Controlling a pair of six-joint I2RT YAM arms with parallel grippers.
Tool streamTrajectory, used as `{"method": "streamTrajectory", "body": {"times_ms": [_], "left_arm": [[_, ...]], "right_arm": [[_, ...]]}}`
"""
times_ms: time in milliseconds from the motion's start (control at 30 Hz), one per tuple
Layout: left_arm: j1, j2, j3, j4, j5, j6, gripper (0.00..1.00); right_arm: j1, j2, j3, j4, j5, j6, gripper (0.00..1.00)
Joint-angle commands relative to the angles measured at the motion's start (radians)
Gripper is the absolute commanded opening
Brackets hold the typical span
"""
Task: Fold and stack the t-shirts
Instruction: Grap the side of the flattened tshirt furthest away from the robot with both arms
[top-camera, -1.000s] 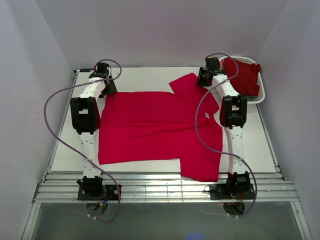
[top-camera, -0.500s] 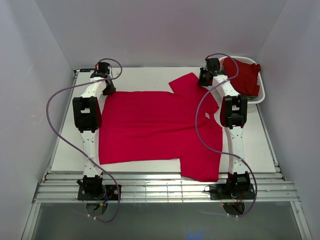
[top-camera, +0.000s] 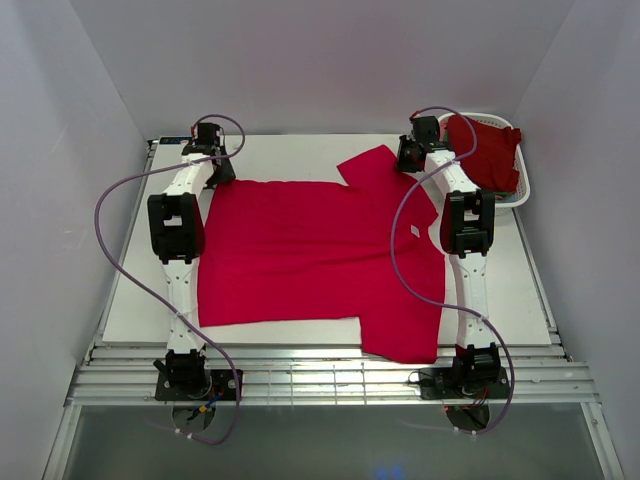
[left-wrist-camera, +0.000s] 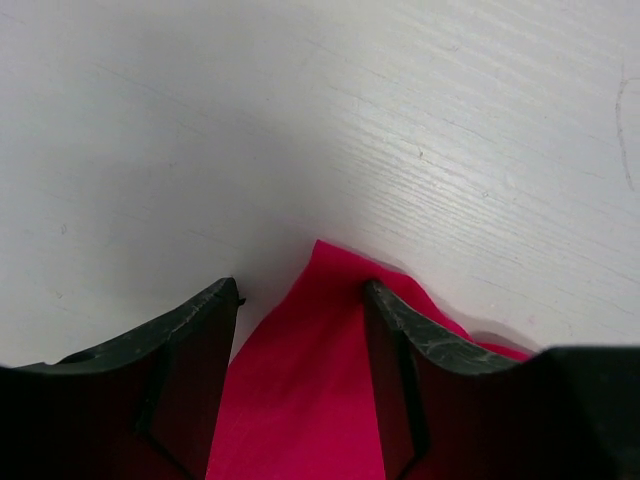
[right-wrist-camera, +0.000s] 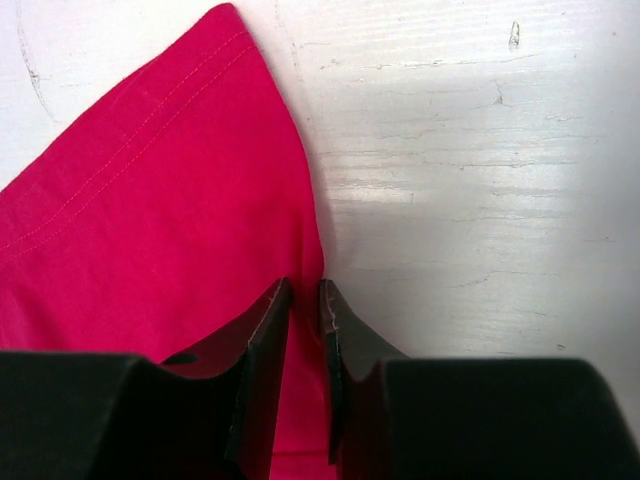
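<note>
While our left gripper (left-wrist-camera: 300, 290) gapes astride the t-shirt (top-camera: 300, 250) corner, our right gripper (right-wrist-camera: 305, 288) pinches only hem and may slip.

You are looking down at the big t-shirt (top-camera: 300, 255) lying flat on the table (top-camera: 290, 150), filling its middle. One sleeve is pointing toward 1 o'clock. The other is reaching over the table's near edge at 5 o'clock. A basket (top-camera: 525, 198) is sitting at the table's 2 o'clock corner, with a bunched t-shirt (top-camera: 490, 150) lying inside it. Your left gripper (top-camera: 213, 172) is sitting at the big t-shirt's 11 o'clock corner. Your right gripper (top-camera: 408, 156) is sitting on the far sleeve's edge, near the basket.
</note>
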Motion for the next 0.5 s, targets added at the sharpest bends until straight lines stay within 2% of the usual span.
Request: {"method": "streamTrajectory", "body": {"times_ms": [0, 133, 233, 267, 300, 367, 467], "left_arm": [[0.004, 0.016, 0.034, 0.007, 0.001, -0.01, 0.64], [0.004, 0.019, 0.037, 0.028, 0.013, -0.023, 0.58], [0.004, 0.024, 0.037, 0.039, 0.018, -0.033, 0.38], [0.004, 0.029, 0.038, 0.042, 0.021, -0.034, 0.24], [0.004, 0.032, 0.038, 0.042, 0.031, -0.036, 0.18], [0.004, 0.039, 0.026, 0.042, 0.041, -0.034, 0.07], [0.004, 0.033, -0.004, 0.041, 0.047, -0.033, 0.02]], "right_arm": [[0.004, 0.027, -0.026, -0.063, -0.028, -0.006, 0.25], [0.006, 0.029, -0.029, -0.069, -0.026, -0.009, 0.23], [0.006, 0.027, -0.029, -0.078, -0.025, -0.012, 0.21], [0.006, 0.027, -0.029, -0.081, -0.025, -0.013, 0.21], [0.006, 0.026, -0.029, -0.083, -0.023, -0.015, 0.2], [0.006, 0.021, -0.032, -0.09, -0.02, -0.016, 0.2], [0.006, 0.009, -0.052, -0.09, -0.015, -0.021, 0.2]]}}
